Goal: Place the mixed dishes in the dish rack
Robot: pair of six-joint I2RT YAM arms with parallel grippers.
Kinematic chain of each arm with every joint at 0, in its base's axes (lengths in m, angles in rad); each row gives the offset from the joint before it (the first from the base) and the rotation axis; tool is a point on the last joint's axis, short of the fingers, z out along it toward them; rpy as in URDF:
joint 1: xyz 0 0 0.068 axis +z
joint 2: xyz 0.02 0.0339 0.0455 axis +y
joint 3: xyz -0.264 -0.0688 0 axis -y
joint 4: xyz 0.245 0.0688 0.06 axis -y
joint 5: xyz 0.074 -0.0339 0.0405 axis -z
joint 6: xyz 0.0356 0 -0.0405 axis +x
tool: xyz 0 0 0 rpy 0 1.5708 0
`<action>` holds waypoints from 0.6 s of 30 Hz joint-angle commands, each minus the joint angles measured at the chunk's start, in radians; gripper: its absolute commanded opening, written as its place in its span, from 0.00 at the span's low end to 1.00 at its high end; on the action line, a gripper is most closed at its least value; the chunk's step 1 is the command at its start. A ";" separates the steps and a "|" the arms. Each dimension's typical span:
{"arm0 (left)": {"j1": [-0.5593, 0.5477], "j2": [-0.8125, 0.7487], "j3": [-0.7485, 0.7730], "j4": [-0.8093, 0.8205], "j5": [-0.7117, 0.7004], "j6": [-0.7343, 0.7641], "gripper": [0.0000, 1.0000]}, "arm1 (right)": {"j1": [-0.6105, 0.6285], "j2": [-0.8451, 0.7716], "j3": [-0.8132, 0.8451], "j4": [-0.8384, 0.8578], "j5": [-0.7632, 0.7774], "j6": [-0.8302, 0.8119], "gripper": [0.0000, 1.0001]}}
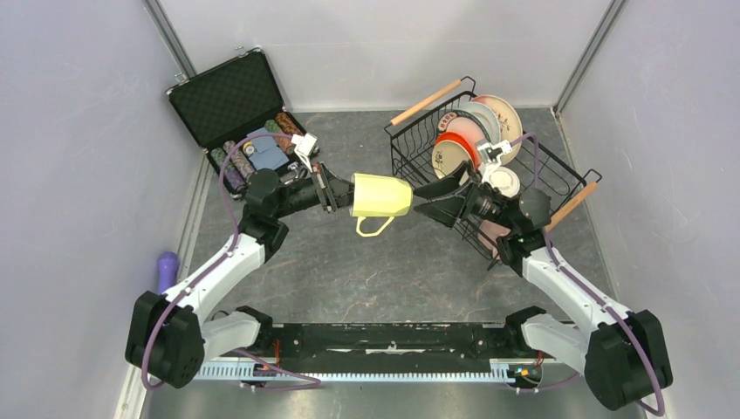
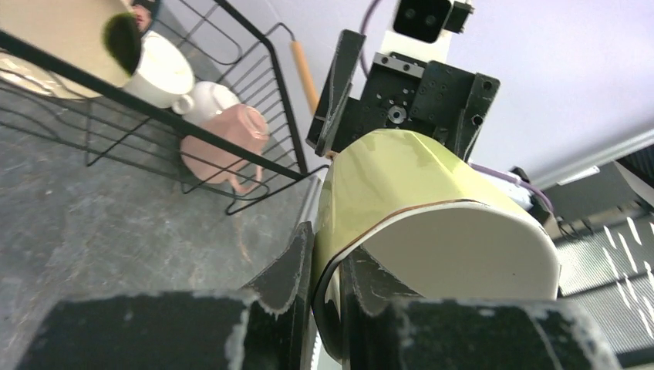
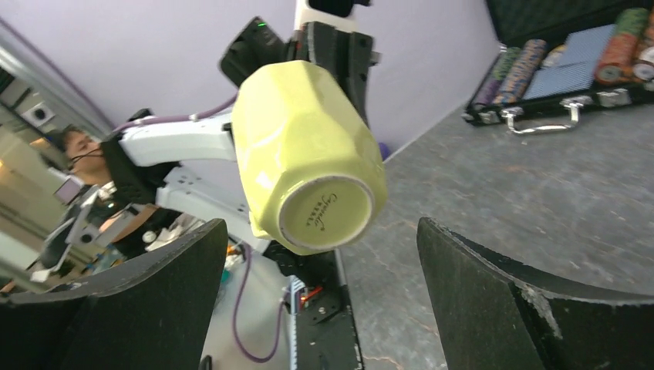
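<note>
Grey table (image 1: 349,271), dish rack (image 1: 426,102), black case (image 1: 227,98)

The yellow-green mug (image 1: 381,195) hangs on its side above the table, just left of the dish rack (image 1: 403,155). Its mouth faces left, its base faces the rack, and its handle shows on the near side. The left gripper (image 1: 347,194) is pinched on its rim wall. The rack, black wire with two light wooden handles, stands at the far right. Several plates (image 1: 461,140) stand on edge in its far end. Nearer, a pink mug (image 2: 224,142) lies on its side, touching a white mug (image 2: 208,96), with what may be a small white bowl (image 2: 166,69) beside them.
</note>
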 commanded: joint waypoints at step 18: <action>-0.008 -0.027 0.073 0.125 0.128 -0.038 0.02 | 0.205 0.169 0.088 0.306 0.079 0.255 0.98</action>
